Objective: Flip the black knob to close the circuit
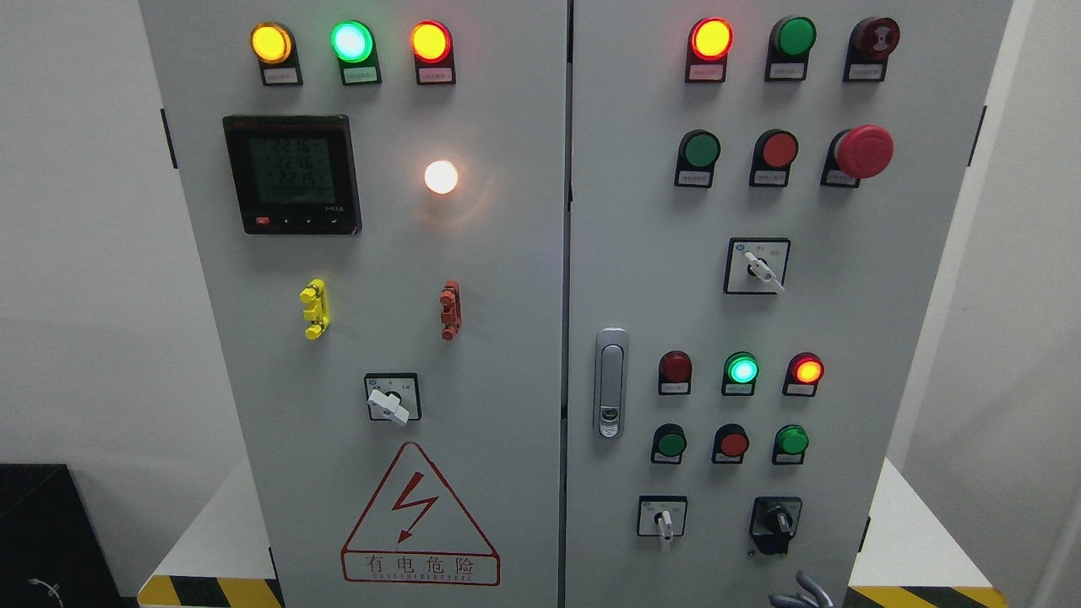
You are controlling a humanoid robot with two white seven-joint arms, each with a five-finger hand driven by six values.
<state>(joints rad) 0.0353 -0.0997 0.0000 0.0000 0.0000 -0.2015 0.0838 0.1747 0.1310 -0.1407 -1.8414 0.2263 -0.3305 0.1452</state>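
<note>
Cabinet point(507, 338), L→R: L door carries meter display point(291, 173), lit white lamp point(441, 176), white selector point(390, 404). Black knob point(775, 523) is mounted low on R door, handle pointing down. Grey fingertips point(802, 594) are seen at bottom edge below knob; spread or curled can't be told.

Around the black rotary knob point(775, 523) near the grey cabinet door's point(887, 338) bottom edge, you have bare panel rightward; a white-handled selector switch point(663, 519) crowds its left, round pushbuttons point(731, 443) sit above.
</note>
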